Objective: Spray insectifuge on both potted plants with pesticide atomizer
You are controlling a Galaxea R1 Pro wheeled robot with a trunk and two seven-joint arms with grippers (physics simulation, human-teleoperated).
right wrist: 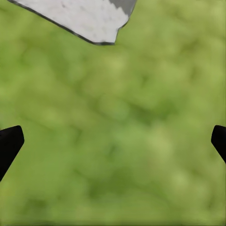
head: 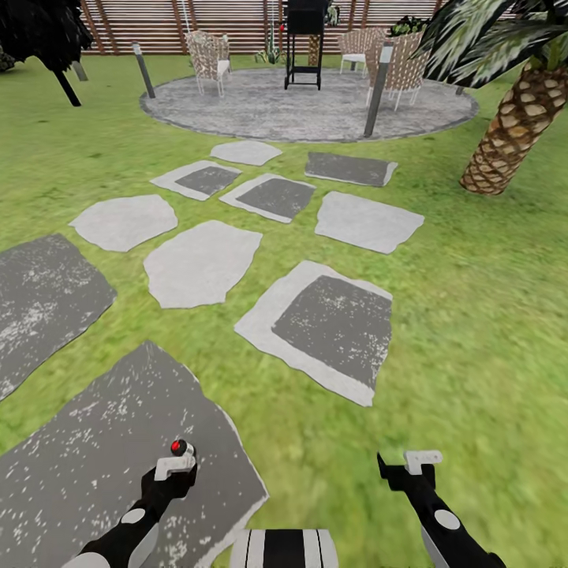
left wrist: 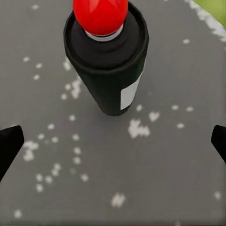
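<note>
The pesticide atomizer (left wrist: 109, 61) is a dark bottle with a red cap and a white label, standing upright on a dark speckled stone slab (left wrist: 155, 179). In the head view its red cap (head: 181, 447) shows just beyond my left gripper (head: 177, 471). That gripper (left wrist: 113, 146) hangs over the bottle, open, with its fingers wide apart and off the bottle. My right gripper (head: 398, 473) is open over bare lawn (right wrist: 117, 141). Far off in the garden lies the round grey patio (head: 308, 110). Green leaves (head: 408, 25) behind the chairs are too distant to identify as a potted plant.
Grey and dark stepping stones (head: 331, 327) lead across the grass to the patio. A palm trunk (head: 513, 126) rises at right. On the patio stand woven chairs (head: 210, 59), a black stand (head: 305, 39) and a grey post (head: 379, 91). A wooden slat fence (head: 237, 20) closes the back.
</note>
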